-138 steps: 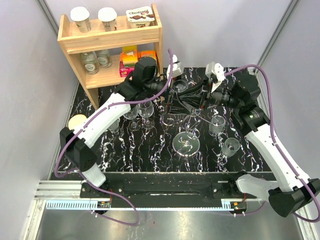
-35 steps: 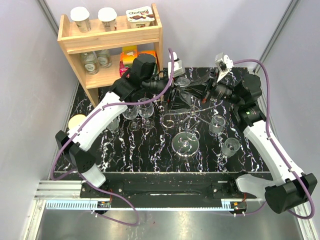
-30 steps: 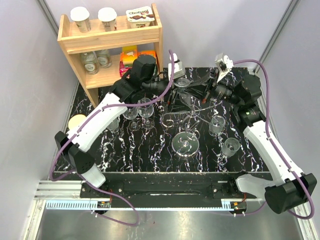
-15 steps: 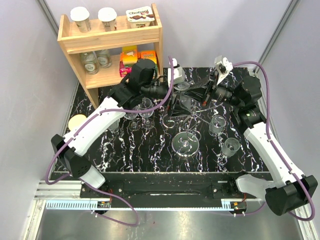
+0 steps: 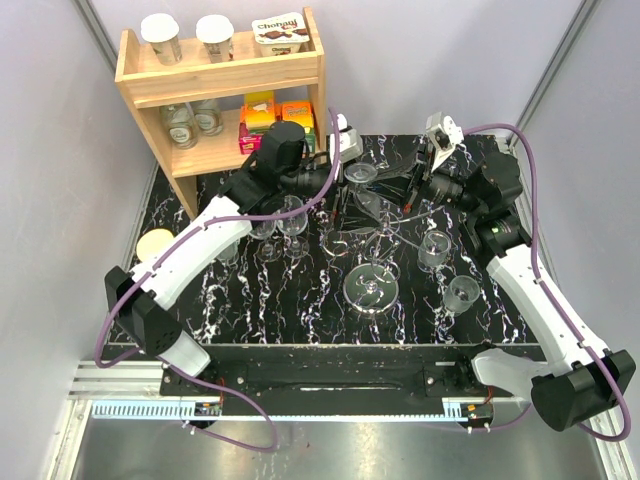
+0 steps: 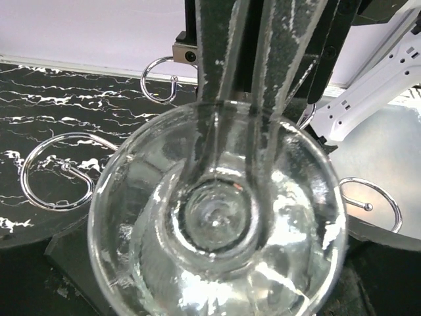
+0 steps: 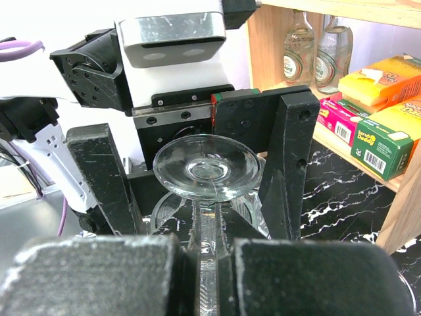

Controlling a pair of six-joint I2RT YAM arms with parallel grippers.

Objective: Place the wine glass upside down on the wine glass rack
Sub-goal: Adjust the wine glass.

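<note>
- The surface (image 5: 300, 300) carries the wine glass rack (image 5: 372, 288), whose disc base stands near the middle. The curls visible in the left wrist view hold nothing, so the hanging is not yet done.
- The left tool (image 7: 197, 191) stands wide open, with a finger on each side of the glass, gripping nothing.
- The right tool (image 7: 207, 263) is clamped on the stem and carries the glass alone.
- The wine glass (image 7: 205, 168) is already inverted, foot uppermost, held in the air near the rack's far side. What is left, I judge, is slipping the stem into a curl and releasing it.
</note>
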